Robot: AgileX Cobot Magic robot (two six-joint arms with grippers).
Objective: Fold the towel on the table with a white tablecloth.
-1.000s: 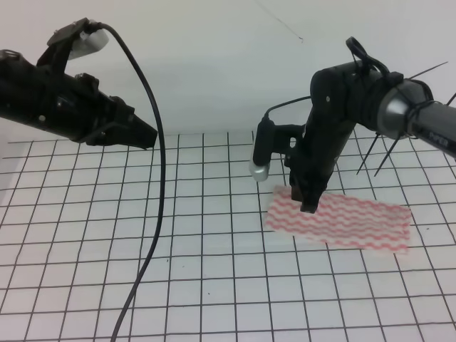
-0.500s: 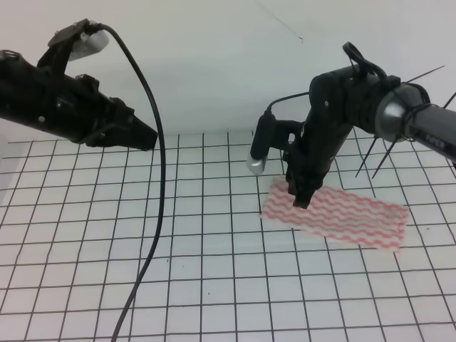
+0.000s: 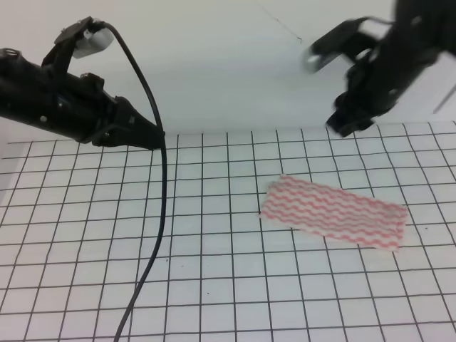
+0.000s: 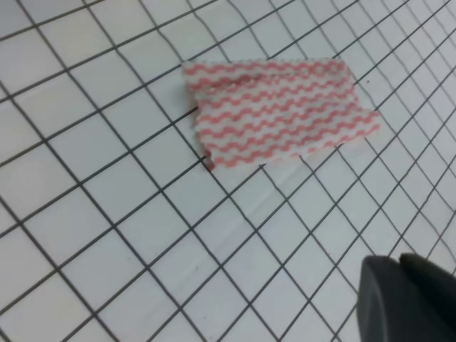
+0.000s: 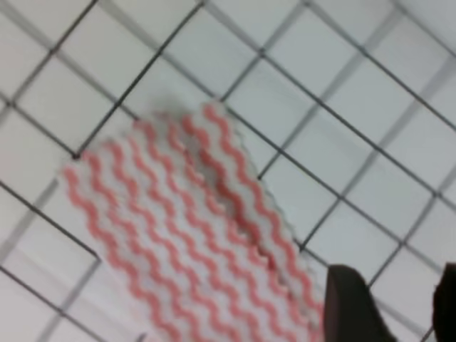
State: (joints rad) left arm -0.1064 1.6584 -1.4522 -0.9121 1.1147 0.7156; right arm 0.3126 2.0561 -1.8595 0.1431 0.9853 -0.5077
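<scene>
The towel (image 3: pixel 333 214), pinkish-red and white wavy stripes, lies flat on the gridded white tablecloth (image 3: pixel 214 285), right of centre. It also shows in the left wrist view (image 4: pixel 278 114) and, blurred, in the right wrist view (image 5: pixel 192 242). My right gripper (image 3: pixel 343 122) is raised high above and behind the towel, apart from it. Its two dark fingers (image 5: pixel 349 306) stand spread and empty. My left gripper (image 3: pixel 151 135) hovers at the far left, well away from the towel. Its fingers (image 4: pixel 406 299) look pressed together and hold nothing.
A black cable (image 3: pixel 160 214) hangs from the left arm down across the table's left half to the front edge. A white wall stands behind the table. The grid cloth (image 4: pixel 107 235) extends all around the towel.
My right gripper has let go of the towel's left end and risen up and to the right. The towel has settled flat. The left arm has barely moved.
</scene>
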